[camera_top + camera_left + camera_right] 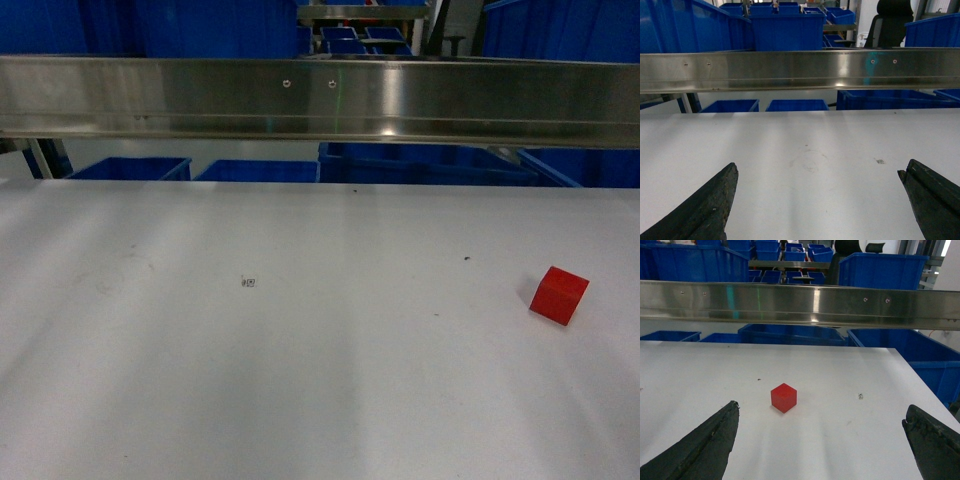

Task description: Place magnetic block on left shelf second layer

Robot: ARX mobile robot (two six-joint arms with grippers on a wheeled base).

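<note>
Closest to you, both grippers are held level well above the white tabletop (300, 380) with nothing in them. The left gripper (817, 200) has its dark fingers (705, 210) spread wide, only bare table between them. The right gripper (820, 442) is spread just as wide, its fingers (702, 447) at either edge of the wrist view and touching nothing.

A little farther out, the magnetic block (784, 397) sits on the table ahead of the right gripper, roughly between the lines of its fingers but well short of them (it rests turned, one corner toward the camera). In the head view you find it at the right side of the table (558, 294), apart from everything else.

Beyond it runs the steel rail (320, 98) across the table's far edge, and past that blue bins (880, 267) stand at several heights. You cannot pick out the left shelf's second layer with any certainty from here.

So, as far as you can judge, the task has barely started: the block is not grasped, and the reach, the closing, the lift, the carry to the shelf and the release are all left to do.
</note>
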